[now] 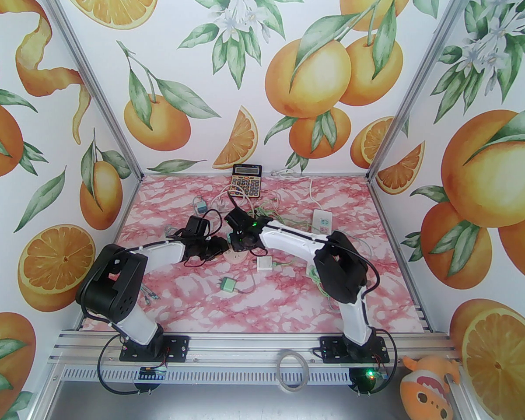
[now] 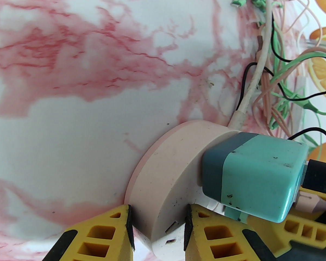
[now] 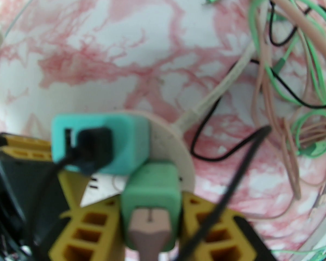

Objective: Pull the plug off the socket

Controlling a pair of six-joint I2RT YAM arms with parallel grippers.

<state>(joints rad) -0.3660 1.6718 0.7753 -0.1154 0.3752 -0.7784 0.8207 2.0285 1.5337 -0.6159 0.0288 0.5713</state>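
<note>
**Withdrawing the mint-green square plug from the round pale-pink plastic socket near the middle of the pink-marbled tabletop.**
The right pincer is closed on the plug's flanks; the left pincer clamps the socket's rim. Best practice, judging by this grip: pull straight along the prongs without rocking, with the socket anchored firmly, sparing the adjacent teal cube plug.

The round pale-pink plastic socket is looking matt and faintly speckled; the green cube-shaped plastic plug is looking smooth; the pink-marbled worktop is gleaming glossy.
</note>
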